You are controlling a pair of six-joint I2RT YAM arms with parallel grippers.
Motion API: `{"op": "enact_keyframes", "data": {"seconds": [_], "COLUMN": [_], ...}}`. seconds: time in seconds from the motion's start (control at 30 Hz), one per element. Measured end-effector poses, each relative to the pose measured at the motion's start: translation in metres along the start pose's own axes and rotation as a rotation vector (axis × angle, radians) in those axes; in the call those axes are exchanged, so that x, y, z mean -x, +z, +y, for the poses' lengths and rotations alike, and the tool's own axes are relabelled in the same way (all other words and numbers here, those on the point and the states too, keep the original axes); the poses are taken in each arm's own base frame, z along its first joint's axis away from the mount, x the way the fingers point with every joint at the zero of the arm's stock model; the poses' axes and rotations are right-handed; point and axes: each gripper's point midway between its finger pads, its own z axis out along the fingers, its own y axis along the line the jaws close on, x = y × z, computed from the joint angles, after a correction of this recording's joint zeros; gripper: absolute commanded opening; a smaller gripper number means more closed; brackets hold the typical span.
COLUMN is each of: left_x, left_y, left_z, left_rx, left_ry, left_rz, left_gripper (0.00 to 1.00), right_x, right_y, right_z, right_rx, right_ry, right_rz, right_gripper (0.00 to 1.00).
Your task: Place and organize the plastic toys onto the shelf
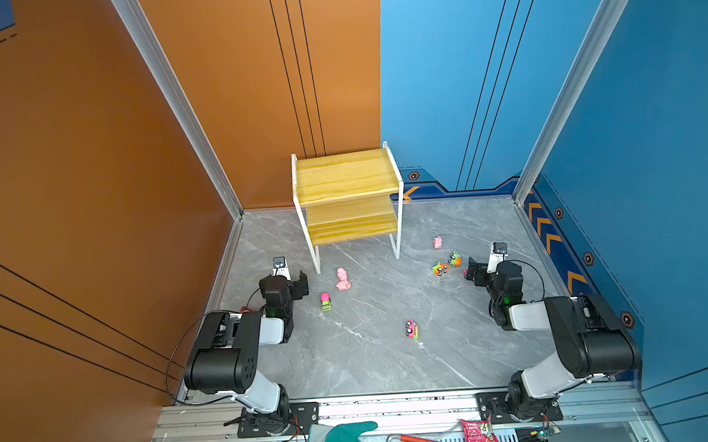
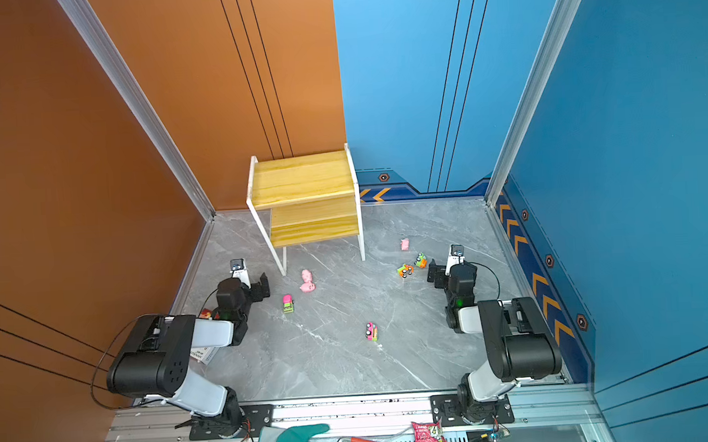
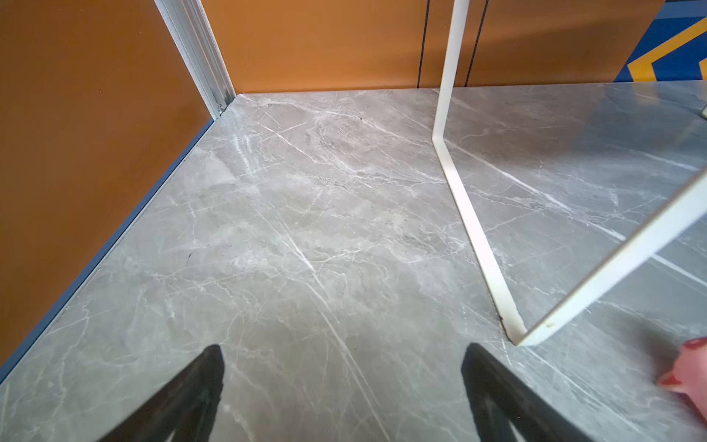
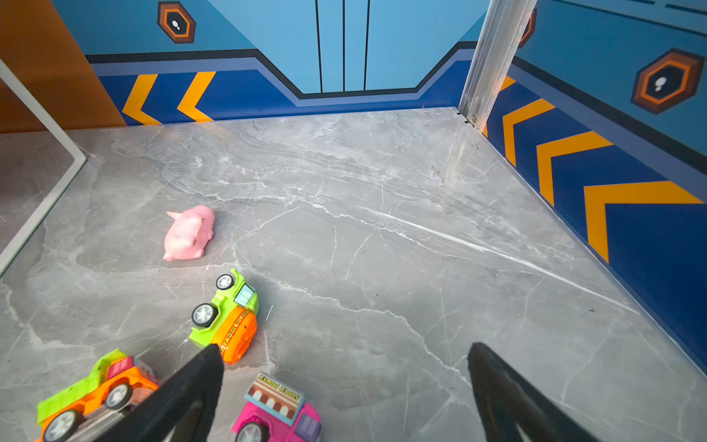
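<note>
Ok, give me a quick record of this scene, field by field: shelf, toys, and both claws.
shelf: two tiers, both bare
pig pair: on table by a front shelf leg
lone pig: on table, nearer right arm
pink-green truck: on table near pig pair
mid-table pink truck: alone, table centre
right cluster: green-orange truck, orange-green truck, pink shop truck, all on table
left claw: open, empty, over bare table
right claw: open, empty, beside the cluster
</note>
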Motion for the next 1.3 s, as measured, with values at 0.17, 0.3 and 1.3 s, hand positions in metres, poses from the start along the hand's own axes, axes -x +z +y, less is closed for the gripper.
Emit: {"op": "enact_keyframes", "data": {"seconds": [0.17,0.3,1.3], "left_x": [0.0001,0.0001,0.0000], "left_y": [0.0000,0.0000,0.0001], "left_z": [0.0001,0.0001,-0.0023], "left_rx": [0.000,0.000,-0.016], "left_ry": [0.000,0.000,-0.001], "left_rz": [0.000,0.000,0.000], "left_gripper": [0.98,0.98,0.98], "right_x": [0.0000,0.0000,-0.0002], "right_y": [0.0000,0.0000,0.0006], "right_z": [0.0000,0.0000,-0.0018], "right_rx": [0.000,0.000,0.018], "right_ry": [0.000,0.000,0.014], "right_rz": [0.000,0.000,0.002], "right_gripper": [1.00,1.00,1.00]}}
